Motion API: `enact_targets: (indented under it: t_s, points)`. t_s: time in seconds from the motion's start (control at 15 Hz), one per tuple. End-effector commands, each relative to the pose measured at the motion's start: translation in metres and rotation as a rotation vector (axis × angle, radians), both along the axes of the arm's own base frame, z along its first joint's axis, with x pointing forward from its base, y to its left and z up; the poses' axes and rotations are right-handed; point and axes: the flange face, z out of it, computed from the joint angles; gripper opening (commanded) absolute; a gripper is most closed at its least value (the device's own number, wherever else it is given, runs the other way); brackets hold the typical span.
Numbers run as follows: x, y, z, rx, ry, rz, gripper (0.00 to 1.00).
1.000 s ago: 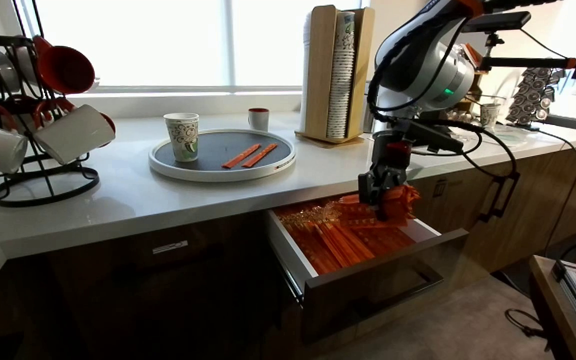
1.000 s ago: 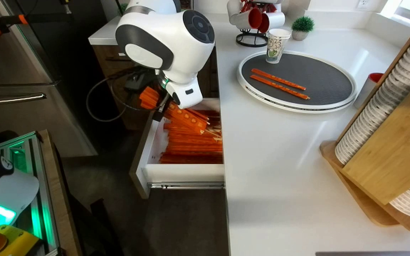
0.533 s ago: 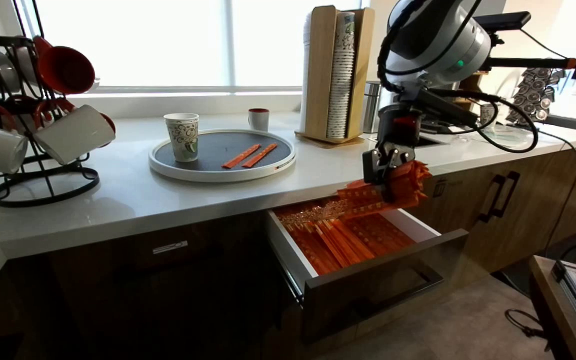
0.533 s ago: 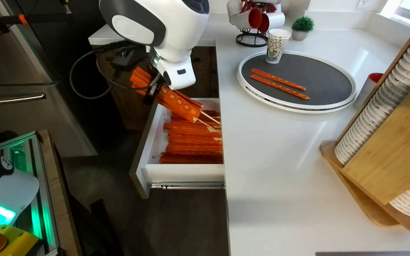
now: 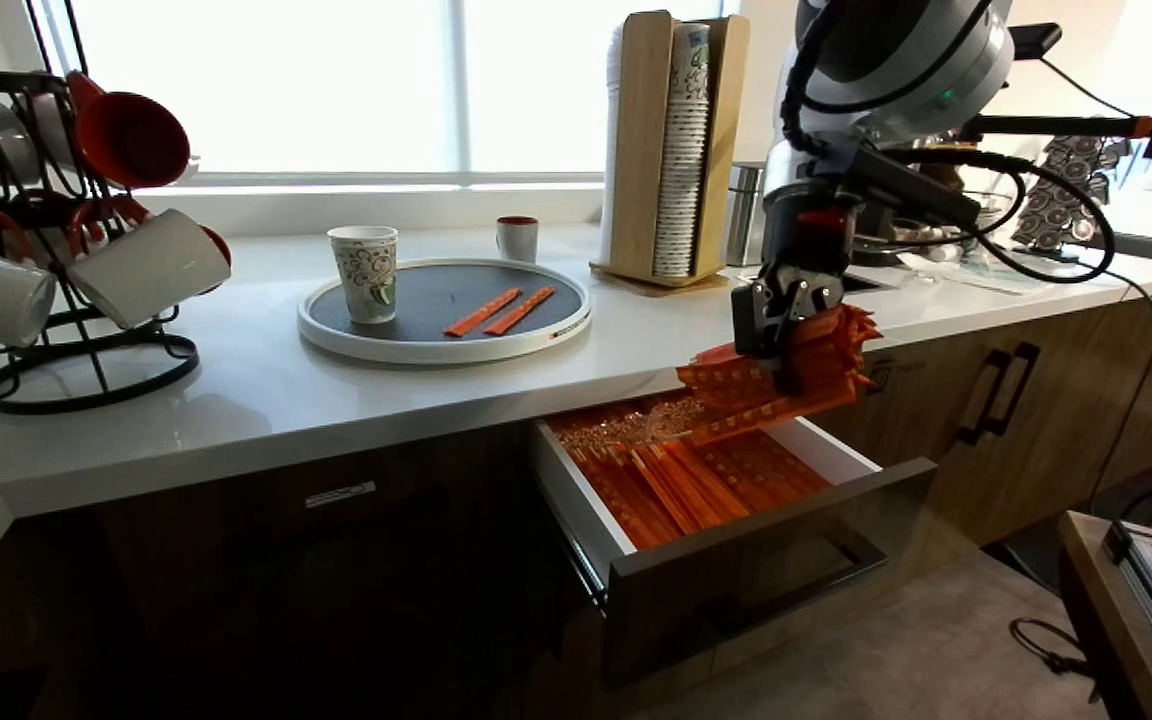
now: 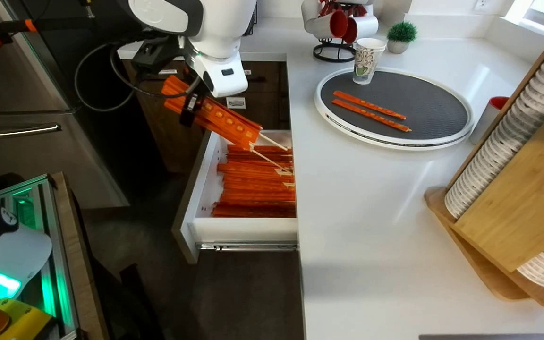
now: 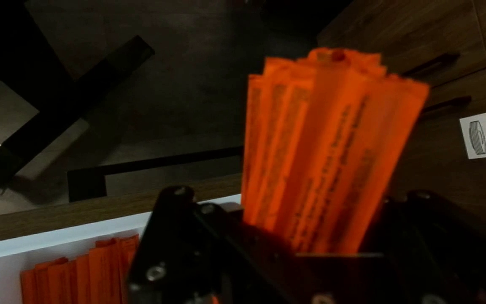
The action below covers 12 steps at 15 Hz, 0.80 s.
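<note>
The gripper (image 6: pixel 193 105) is clamped tight across a bundle (image 7: pixel 319 169) of orange chopstick packets, retaining it above the pulled-out drawer (image 6: pixel 246 229). The grip crosses the bundle partway along its length, apparently to leave both ends free. Print runs lengthwise on the bundle but is too blurred to read with certainty. The lower end slopes over the drawer, with bare sticks (image 6: pixel 267 158) jutting out; contact between these and the drawer's contents cannot be confirmed. In the drawer, further packets (image 6: pixel 255 196) lie side by side, probably to save space. A cabinet front (image 7: pixel 433 145) nearby carries a label (image 7: pixel 478 136) with a line drawing resembling stacked discs. On the counter (image 6: pixel 371 236), a round tray (image 6: pixel 425 106) supports two packets (image 6: pixel 371 115) laid alongside each other, apart from the paper cup (image 6: pixel 367 60). A wooden rack (image 5: pixel 641 150) stacks more cups (image 5: pixel 678 180), presumably for removal one at a time. The robot base (image 6: pixel 21 245), on a separate bench (image 6: pixel 72 236), shows the letters "MIKA".
</note>
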Motion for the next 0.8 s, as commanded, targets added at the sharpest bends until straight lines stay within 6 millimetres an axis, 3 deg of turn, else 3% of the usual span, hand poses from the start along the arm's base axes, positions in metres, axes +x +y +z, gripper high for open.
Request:
enact_targets:
  t_s: [0.0,0.73]
  points:
    - [-0.009,0.011,0.0,-0.045,-0.005,0.009,0.0]
    - [-0.011,0.02,-0.016,-0.212,-0.137,0.039,0.0]
